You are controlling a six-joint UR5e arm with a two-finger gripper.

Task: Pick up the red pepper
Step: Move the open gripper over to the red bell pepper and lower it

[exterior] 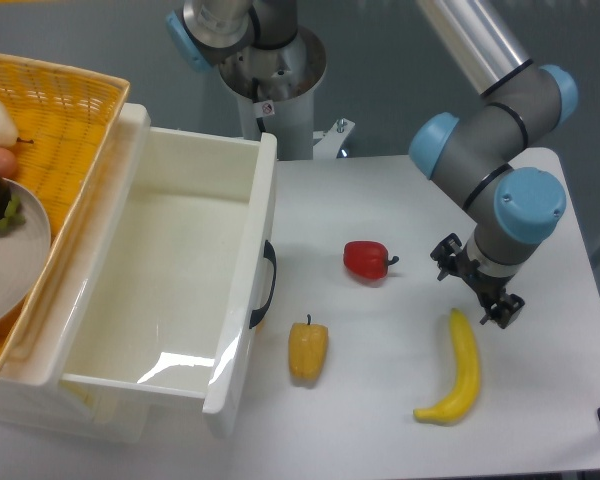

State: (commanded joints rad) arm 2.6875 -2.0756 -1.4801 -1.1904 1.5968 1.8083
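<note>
The red pepper (367,259) lies on its side on the white table (380,400), glossy, with its dark green stem pointing right. My gripper (477,281) hangs under the grey and blue wrist, to the right of the pepper and apart from it. Its two black fingers (447,250) stick out on either side of the wrist, spread apart, with nothing between them. The wrist hides the fingertips in part.
A yellow-orange pepper (308,350) lies in front of the red one. A banana (458,372) lies just below the gripper. A white open bin (240,330) stands at the left, and a wicker basket (75,120) with a plate of fruit sits on its far left side.
</note>
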